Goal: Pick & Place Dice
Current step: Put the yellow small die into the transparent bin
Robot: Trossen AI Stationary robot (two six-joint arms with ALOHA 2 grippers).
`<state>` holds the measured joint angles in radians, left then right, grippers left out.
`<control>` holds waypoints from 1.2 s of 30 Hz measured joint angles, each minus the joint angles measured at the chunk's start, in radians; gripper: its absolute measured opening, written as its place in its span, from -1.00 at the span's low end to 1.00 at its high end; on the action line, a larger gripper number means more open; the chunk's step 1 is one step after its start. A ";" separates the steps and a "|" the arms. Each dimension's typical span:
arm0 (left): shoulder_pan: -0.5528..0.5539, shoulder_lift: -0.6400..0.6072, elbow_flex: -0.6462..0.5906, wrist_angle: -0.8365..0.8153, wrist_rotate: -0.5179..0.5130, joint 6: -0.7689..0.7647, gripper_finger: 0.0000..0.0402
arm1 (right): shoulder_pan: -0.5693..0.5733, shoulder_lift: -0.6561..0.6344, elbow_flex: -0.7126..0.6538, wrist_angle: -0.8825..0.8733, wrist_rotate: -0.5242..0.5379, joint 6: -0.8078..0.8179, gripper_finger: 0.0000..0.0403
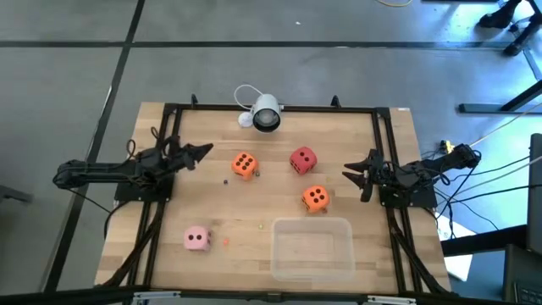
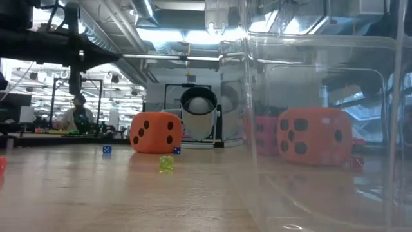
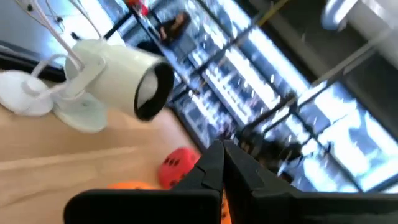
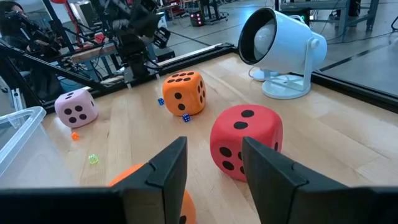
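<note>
**Operator:** My worry is the right gripper point(image 4: 214, 171); its fingers stand spread with nothing between them, and the red die point(image 1: 302, 159) and the orange die point(image 1: 315, 197) lie close together ahead of it, so a sloppy approach could knock one away instead of catching it.

**Spotter:** And the tub?

**Operator:** The clear tub point(image 1: 312, 271) sits at the lower centre of the high view, just below that orange die; a die dropped on its rim could bounce out. The second orange die point(image 1: 244, 165) is mid-frame; the pink die point(image 1: 196, 239) lower left.

**Spotter:** Arm poses?

**Operator:** Both are raised well above the table and stretched inward from its sides; the left gripper point(image 1: 201, 152) is pressed together, empty, pointing towards the second orange die.
</note>
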<state>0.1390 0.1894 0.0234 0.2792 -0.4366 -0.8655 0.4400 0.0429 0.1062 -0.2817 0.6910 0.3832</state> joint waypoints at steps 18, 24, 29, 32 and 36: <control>0.000 0.000 0.000 0.056 -0.312 0.024 -0.98 | 0.000 0.000 0.002 0.283 0.140 0.072 -0.24; 0.000 0.000 0.000 0.063 -0.227 0.015 -0.98 | 0.000 0.000 0.092 0.301 0.219 -0.114 -0.24; 0.000 0.000 0.000 0.111 -0.150 0.071 -0.98 | 0.000 0.052 0.217 0.288 0.213 -0.255 -0.24; 0.000 0.000 0.015 0.157 -0.061 0.182 -0.97 | 0.000 0.134 0.309 0.209 0.243 -0.329 -0.24; 0.000 0.017 0.104 0.128 0.014 0.289 -0.90 | 0.000 0.302 0.457 0.049 0.290 -0.375 -0.24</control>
<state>0.1390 0.2064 0.1274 0.4069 -0.4223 -0.5764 0.4398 0.3453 0.5631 -0.2330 0.9812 0.0078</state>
